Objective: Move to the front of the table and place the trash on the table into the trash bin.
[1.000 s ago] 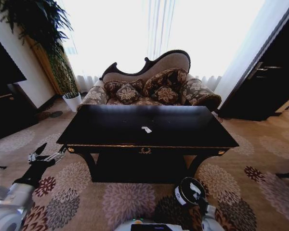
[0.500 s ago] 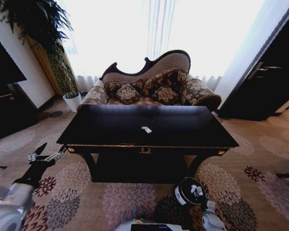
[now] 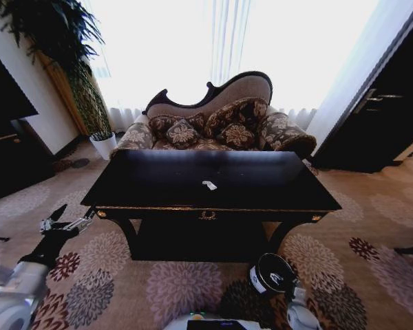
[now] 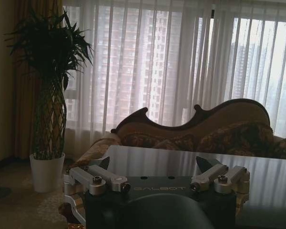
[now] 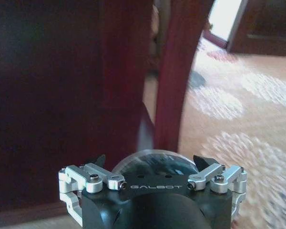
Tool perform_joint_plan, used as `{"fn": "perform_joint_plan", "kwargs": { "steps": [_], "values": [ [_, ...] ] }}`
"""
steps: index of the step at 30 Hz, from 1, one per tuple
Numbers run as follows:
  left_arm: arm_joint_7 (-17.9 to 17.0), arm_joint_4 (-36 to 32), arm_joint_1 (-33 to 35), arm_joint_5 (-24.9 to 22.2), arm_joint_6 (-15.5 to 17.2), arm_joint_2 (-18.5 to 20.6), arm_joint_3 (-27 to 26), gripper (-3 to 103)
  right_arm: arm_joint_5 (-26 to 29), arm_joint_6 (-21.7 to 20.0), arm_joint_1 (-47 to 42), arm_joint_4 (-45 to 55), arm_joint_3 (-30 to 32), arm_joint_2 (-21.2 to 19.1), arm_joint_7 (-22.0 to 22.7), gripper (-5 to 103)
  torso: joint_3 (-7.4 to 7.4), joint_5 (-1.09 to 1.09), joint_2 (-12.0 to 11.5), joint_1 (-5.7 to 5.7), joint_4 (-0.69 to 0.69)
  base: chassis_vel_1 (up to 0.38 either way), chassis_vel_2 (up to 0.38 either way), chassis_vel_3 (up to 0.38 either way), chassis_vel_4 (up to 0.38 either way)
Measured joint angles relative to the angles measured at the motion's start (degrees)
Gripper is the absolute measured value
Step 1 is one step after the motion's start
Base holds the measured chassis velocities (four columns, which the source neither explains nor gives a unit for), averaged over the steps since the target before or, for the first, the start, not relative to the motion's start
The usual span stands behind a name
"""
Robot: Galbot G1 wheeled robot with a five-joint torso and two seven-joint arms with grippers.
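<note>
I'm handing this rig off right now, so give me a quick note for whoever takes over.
Left gripper: open, held low off the table's left front corner.
Right gripper: open, low over the trash bin.
Trash bin: on the carpet before the table's right front leg.
Trash: one white scrap at the tabletop's middle.
Done: robot faces the table.
Left: bin the scrap.
</note>
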Motion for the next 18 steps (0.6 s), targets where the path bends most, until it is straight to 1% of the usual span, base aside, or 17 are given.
{"fn": "perform_joint_plan", "kwargs": {
  "steps": [2, 6, 7, 11, 15, 17, 18],
  "values": [
    [0.0, 0.0, 0.0, 0.0, 0.0, 0.0, 0.0, 100, 0.0, 0.1, -1.1, 2.0, 0.3, 0.4, -0.2, 100, 0.00, 0.00, 0.0, 0.00, 0.00, 0.000, 0.000, 0.000, 0.000],
    [0.0, 0.0, 0.0, 0.0, 0.0, 0.0, 0.0, 100, -1.1, 1.1, -7.1, 12.2, 2.4, 3.0, -0.4, 100, 0.00, 0.00, 0.0, 0.00, 0.00, 0.000, 0.000, 0.000, 0.000],
    [0.0, 0.0, 0.0, 0.0, 0.0, 0.0, 0.0, 100, -1.1, 1.1, -7.1, 12.2, 2.4, 3.0, -0.4, 100, 0.00, 0.00, 0.0, 0.00, 0.00, 0.000, 0.000, 0.000, 0.000],
    [0.0, 0.0, 0.0, 0.0, 0.0, 0.0, 0.0, 100, -1.3, 2.4, -13.0, 19.6, 4.7, 4.6, -0.5, 100, -0.01, 0.00, 0.0, 0.00, 0.00, 0.000, 0.000, 0.000, 0.000],
    [0.0, 0.0, 0.0, 0.0, 0.0, 0.0, 0.0, 100, -1.7, 3.5, -16.4, 23.5, 6.2, 5.4, -0.4, 100, -0.01, 0.00, 0.0, 0.00, 0.00, 0.000, 0.000, 0.000, 0.000],
    [0.0, 0.0, 0.0, 0.0, 0.0, 0.0, 0.0, 100, -1.6, 4.3, -20.4, 28.7, 7.8, 6.2, -0.4, 100, 0.00, 0.00, 0.0, 0.00, 0.00, 0.000, 0.000, 0.000, 0.000],
    [0.0, 0.0, 0.0, 0.0, 0.0, 0.0, 0.0, 100, -1.6, 4.3, -20.4, 28.7, 7.8, 6.2, -0.4, 100, 0.00, 0.00, 0.0, 0.00, 0.00, 0.000, 0.000, 0.000, 0.000]
  ]
}}
